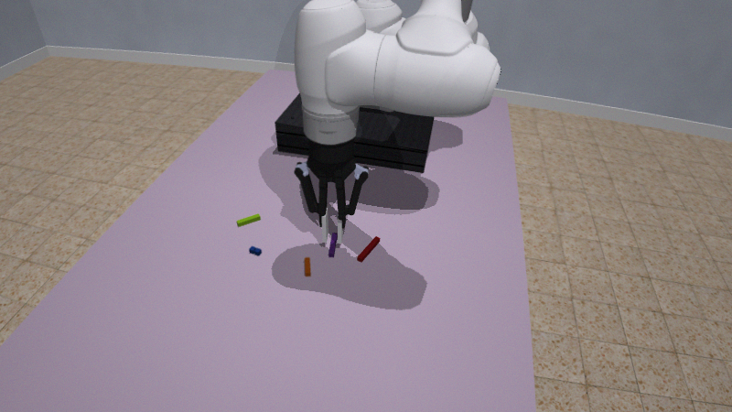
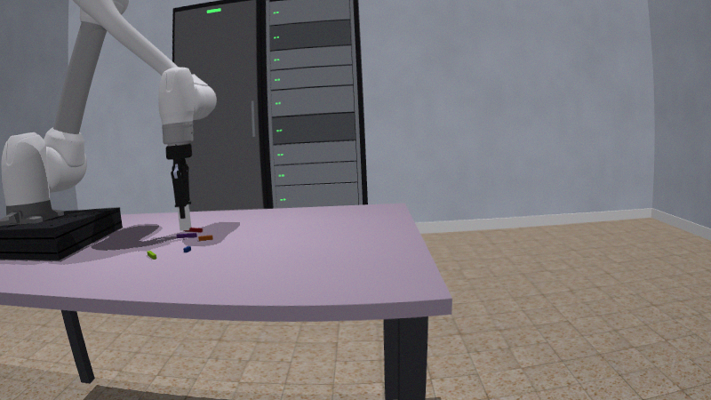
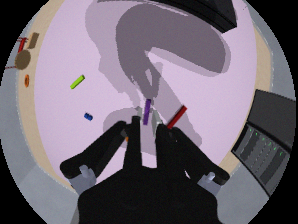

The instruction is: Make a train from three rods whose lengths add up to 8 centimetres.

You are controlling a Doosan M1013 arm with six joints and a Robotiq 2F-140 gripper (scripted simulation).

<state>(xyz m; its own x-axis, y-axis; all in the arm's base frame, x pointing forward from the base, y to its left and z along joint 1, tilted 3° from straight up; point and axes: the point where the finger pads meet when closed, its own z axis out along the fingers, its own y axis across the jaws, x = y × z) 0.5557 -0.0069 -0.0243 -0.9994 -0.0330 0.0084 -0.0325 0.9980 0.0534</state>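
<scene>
From my seat, the wrist view leaves me just a sliver of the small orange rod [image 1: 306, 266] [image 2: 205, 238] [image 3: 127, 139]; the black two-finger gripper [image 1: 331, 242] [image 2: 184, 228] [image 3: 147, 114] covers the rest. I can't tell whether its pale fingertips touch the slim purple rod [image 1: 332, 244] [image 2: 187, 235] [image 3: 147, 112]. The exterior view hides part of the long red rod [image 1: 368, 249] [image 2: 195, 229] [image 3: 177, 117] from me. The tiny dark-blue shape [image 1: 254, 251] [image 2: 187, 249] [image 3: 88, 116] is too small for me to say whether it's one rod or two. My top and exterior pictures cut off the glossy white arm [image 1: 409, 76] [image 2: 79, 74] at their upper edges.
</scene>
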